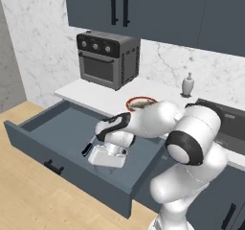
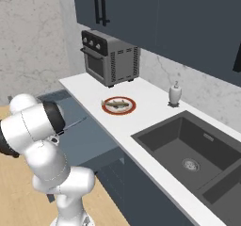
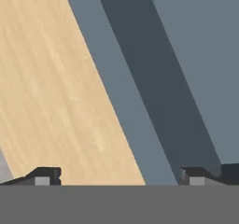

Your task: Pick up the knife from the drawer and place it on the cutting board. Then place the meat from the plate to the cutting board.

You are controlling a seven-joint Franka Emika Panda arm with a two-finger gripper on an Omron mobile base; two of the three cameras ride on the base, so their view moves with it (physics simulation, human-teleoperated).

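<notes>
Nearest the cameras, the end effector (image 1: 106, 161) hung low inside the open drawer (image 1: 45, 128), its fingertips (image 3: 44, 177) spread wide and holding nothing; in the hand view they straddled the drawer's front wall, with the wooden floor (image 3: 46, 87) to one side and the drawer bottom to the other. Just beside the hand lay the knife (image 1: 88, 147), its black handle showing against the drawer bottom in the left base view; the right base view showed its slim blade (image 2: 74, 124) pointing toward the bench (image 2: 155, 107). The knife was judged light, rigid and smooth; a grip across the handle, not the thin blade, should hold it best and keep it from pivoting. Farther back on the bench stood the plate (image 2: 131, 110) carrying the meat (image 2: 117, 105), judged soft and somewhat slippery. Beyond were the toaster oven (image 1: 107, 59) and a small bottle (image 2: 175, 94); the cutting board could not be made out.
</notes>
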